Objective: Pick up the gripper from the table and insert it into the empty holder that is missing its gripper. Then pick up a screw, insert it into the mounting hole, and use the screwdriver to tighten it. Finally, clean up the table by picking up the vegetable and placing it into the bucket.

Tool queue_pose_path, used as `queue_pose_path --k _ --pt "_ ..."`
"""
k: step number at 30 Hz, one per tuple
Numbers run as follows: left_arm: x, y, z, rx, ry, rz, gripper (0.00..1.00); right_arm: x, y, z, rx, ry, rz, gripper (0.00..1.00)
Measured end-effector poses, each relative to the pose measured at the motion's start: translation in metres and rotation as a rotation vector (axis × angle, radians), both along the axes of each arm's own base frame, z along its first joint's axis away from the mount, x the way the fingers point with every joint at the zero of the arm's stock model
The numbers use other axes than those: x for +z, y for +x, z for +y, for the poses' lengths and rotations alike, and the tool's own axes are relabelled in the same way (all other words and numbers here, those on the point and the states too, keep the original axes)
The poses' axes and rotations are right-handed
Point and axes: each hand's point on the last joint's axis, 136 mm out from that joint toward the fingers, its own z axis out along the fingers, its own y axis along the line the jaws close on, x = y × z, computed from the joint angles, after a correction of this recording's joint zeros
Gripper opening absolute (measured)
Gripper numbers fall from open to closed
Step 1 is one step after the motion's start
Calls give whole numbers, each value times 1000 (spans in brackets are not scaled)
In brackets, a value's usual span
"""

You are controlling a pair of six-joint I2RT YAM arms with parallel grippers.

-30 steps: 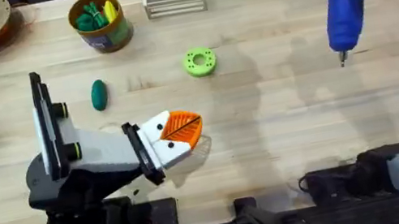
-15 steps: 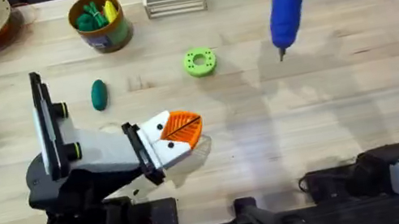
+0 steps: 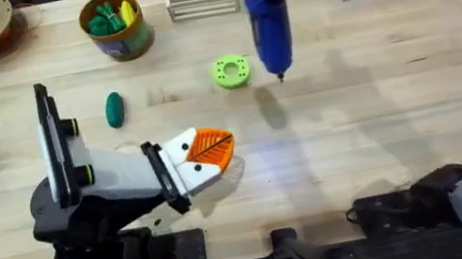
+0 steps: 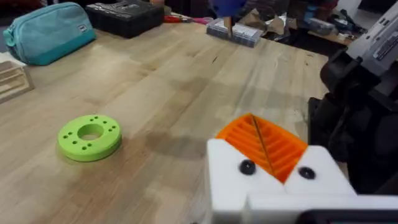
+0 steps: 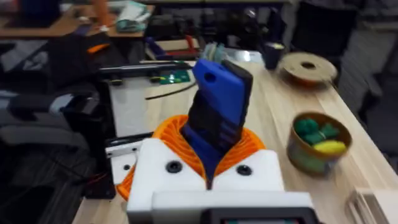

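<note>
Right gripper point(image 5: 208, 165) clamped on blue screwdriver point(image 3: 268, 23), orange pads hugging body, tool held above table point(image 3: 382, 122), metal bit pointing down, tip just beside green ring disc point(image 3: 231, 71). Left gripper point(image 3: 207, 156) low over table near front edge, fingers pressed together, orange ribbed pads meeting, nothing between. Dark green vegetable point(image 3: 115, 109) lying on table, apart from disc. Bucket point(image 3: 116, 26) at far side, green and yellow pieces inside.
</note>
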Motion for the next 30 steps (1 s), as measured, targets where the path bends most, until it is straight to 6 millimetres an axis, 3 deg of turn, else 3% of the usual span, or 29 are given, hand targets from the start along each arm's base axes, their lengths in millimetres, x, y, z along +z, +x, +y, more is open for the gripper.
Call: queue_pose_path --k 6,13,19,30 --pt "0 0 0 0 0 0 4 13 -37 24 193 40 -154 8" --pt "0 0 0 0 0 0 4 21 -64 48 297 69 -239 8" --pt "0 0 0 0 0 0 4 33 -69 59 288 97 -234 8" --pt "0 0 0 0 0 0 4 34 -73 64 288 99 -133 8"
